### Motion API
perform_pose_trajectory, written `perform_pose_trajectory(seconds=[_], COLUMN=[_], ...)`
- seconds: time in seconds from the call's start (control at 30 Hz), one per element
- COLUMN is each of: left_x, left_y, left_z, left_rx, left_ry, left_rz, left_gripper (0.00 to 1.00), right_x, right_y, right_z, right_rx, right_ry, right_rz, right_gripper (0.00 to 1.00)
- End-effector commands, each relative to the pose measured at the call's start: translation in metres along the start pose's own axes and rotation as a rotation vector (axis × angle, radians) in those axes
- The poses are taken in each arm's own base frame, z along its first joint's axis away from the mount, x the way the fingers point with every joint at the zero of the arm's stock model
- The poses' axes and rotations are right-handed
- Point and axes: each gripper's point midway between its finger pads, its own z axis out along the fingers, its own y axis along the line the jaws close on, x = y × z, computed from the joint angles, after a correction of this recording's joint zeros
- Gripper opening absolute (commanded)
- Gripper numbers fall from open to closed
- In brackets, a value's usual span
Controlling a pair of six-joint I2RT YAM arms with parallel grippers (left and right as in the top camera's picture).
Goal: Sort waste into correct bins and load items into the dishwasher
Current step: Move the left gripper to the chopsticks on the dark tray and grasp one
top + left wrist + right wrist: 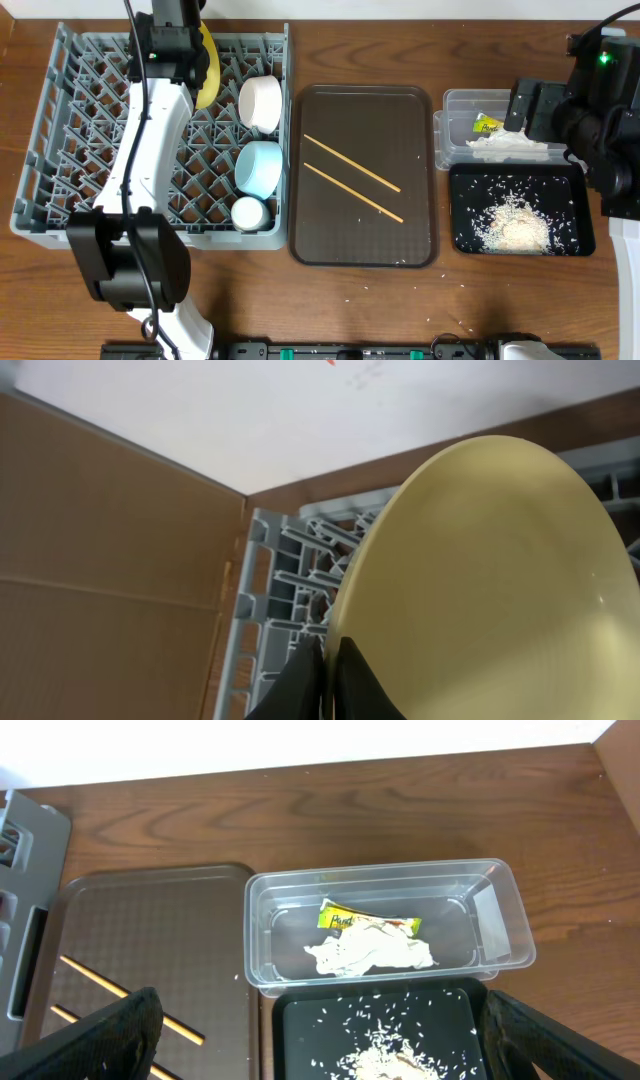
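Overhead, the grey dish rack (pixel 60 150) filled the left end of the table (pixel 400 310). A yellow plate (pixel 208 70) stood on edge near the rack's far edge, partly under the left arm (pixel 150 130). Along the rack's right edge, from far to near, sat a white bowl (pixel 262 102), a light blue bowl (pixel 260 166) and a small white cup (pixel 249 212). Two wooden chopsticks (pixel 352 163) lay slantwise and apart on the brown serving tray (pixel 400 130) at mid-table. Toward the right edge, the clear tub (pixel 455 100) held a yellow-green wrapper (pixel 487 124) and crumpled white paper (pixel 510 145). The black tray (pixel 470 185) just in front of it held a heap of rice (pixel 515 225). Loose grains dotted the tray around the heap.

In the left wrist view, the left gripper (pixel 328 660) had its fingers pinched on the plate's rim.

In the right wrist view, the right gripper (pixel 330 1050) hung over the tub and black tray with its fingers spread wide and nothing between them. The wrapper's dark lettering was partly readable as 'Pand'.
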Motion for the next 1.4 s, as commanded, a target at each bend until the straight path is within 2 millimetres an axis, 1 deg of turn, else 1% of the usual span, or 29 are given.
perform_pose_trajectory(seconds=[0.0,0.1,0.17,0.23,0.27,0.3,0.33,0.43,0.5,0.57,0.7,0.73,0.8,0.83,0.87,0.9,0.93,0.97,1.0,1.03,1.07,1.13,1.17,1.23,1.27,1.3,1.33,1.37], left_x=[0.009,0.015,0.019,0.021,0.021,0.02,0.019,0.016,0.016,0.014,0.0,-0.009,-0.022,-0.025,-0.028,-0.03,-0.028,-0.021,-0.013,-0.007,0.002,0.017,0.026,0.034,0.038,0.041,0.052,0.056], left_y=[-0.006,-0.018,-0.031,-0.036,-0.039,-0.042,-0.044,-0.051,-0.05,-0.047,-0.028,-0.015,0.005,0.011,0.016,0.011,-0.007,-0.045,-0.077,-0.092,-0.112,-0.145,-0.171,-0.205,-0.224,-0.238,-0.27,-0.28], left_z=[0.014,0.022,0.029,0.031,0.032,0.032,0.032,0.032,0.032,0.029,0.012,-0.001,-0.026,-0.038,-0.057,-0.076,-0.101,-0.139,-0.162,-0.171,-0.179,-0.19,-0.195,-0.203,-0.207,-0.211,-0.215,-0.215], left_rx=[-0.014,-0.001,0.031,0.036,0.041,0.057,0.07,0.108,0.107,0.103,0.09,0.082,0.076,0.08,0.103,0.164,0.296,0.533,0.677,0.723,0.752,0.75,0.716,0.671,0.665,0.672,0.673,0.67], left_ry=[0.034,0.056,0.07,0.075,0.077,0.072,0.068,0.055,0.055,0.049,0.007,-0.024,-0.072,-0.086,-0.101,-0.105,-0.087,-0.016,0.062,0.106,0.171,0.257,0.285,0.3,0.314,0.328,0.378,0.394], left_rz=[0.024,0.034,0.036,0.0,-0.025,-0.061,-0.089,-0.095,-0.099,-0.14,-0.272,-0.337,-0.437,-0.471,-0.512,-0.526,-0.542,-0.579,-0.595,-0.599,-0.595,-0.577,-0.538,-0.481,-0.461,-0.45,-0.445,-0.448], left_gripper=[0.07,0.07,0.07,0.08,0.12,0.25,0.35,0.5,0.53,0.61,0.69,0.71,0.72,0.72,0.72,0.72,0.7,0.6,0.57,0.57,0.57,0.57,0.57,0.58,0.58,0.58,0.59,0.62], right_x=[0.0,0.0,0.0,0.0,0.0,0.0,0.0,0.0,0.0,0.0,0.0,0.0,0.0,0.0,0.0,0.0,0.0,0.0,0.0,0.0,0.0,0.0,0.0,0.0,0.0,0.0,0.0,0.0], right_y=[-0.004,-0.004,-0.004,-0.004,-0.004,-0.004,-0.004,-0.004,-0.004,-0.004,-0.004,-0.004,-0.004,-0.004,-0.004,-0.004,-0.004,-0.004,-0.004,-0.004,-0.004,-0.004,-0.004,-0.004,-0.004,-0.004,-0.004,-0.004], right_z=[-0.001,-0.001,-0.001,-0.001,-0.001,-0.001,-0.001,-0.001,-0.001,-0.001,-0.001,-0.001,-0.001,-0.001,-0.001,-0.001,-0.001,-0.001,-0.001,-0.001,-0.001,-0.001,-0.001,-0.001,-0.001,-0.001,-0.001,-0.001], right_rx=[0.016,0.016,0.016,0.016,0.016,0.016,0.016,0.016,0.016,0.016,0.016,0.016,0.016,0.016,0.016,0.016,0.016,0.016,0.016,0.016,0.016,0.016,0.016,0.016,0.016,0.016,0.016,0.016], right_ry=[-0.002,-0.002,-0.002,-0.002,-0.002,-0.002,-0.002,-0.002,-0.002,-0.002,-0.002,-0.002,-0.002,-0.002,-0.002,-0.002,-0.002,-0.002,-0.002,-0.002,-0.002,-0.002,-0.002,-0.002,-0.002,-0.002,-0.002,-0.002], right_rz=[0.014,0.014,0.014,0.014,0.014,0.014,0.014,0.014,0.014,0.014,0.014,0.014,0.014,0.014,0.014,0.014,0.014,0.014,0.014,0.014,0.014,0.014,0.014,0.014,0.014,0.014,0.014,0.014], right_gripper=[0.99,0.99,0.99,0.99,0.99,0.99,0.99,0.99,0.99,0.99,0.99,0.99,0.99,0.99,0.99,0.99,0.99,0.99,0.99,0.99,0.99,0.99,0.99,0.99,0.99,0.99,0.99,0.99])
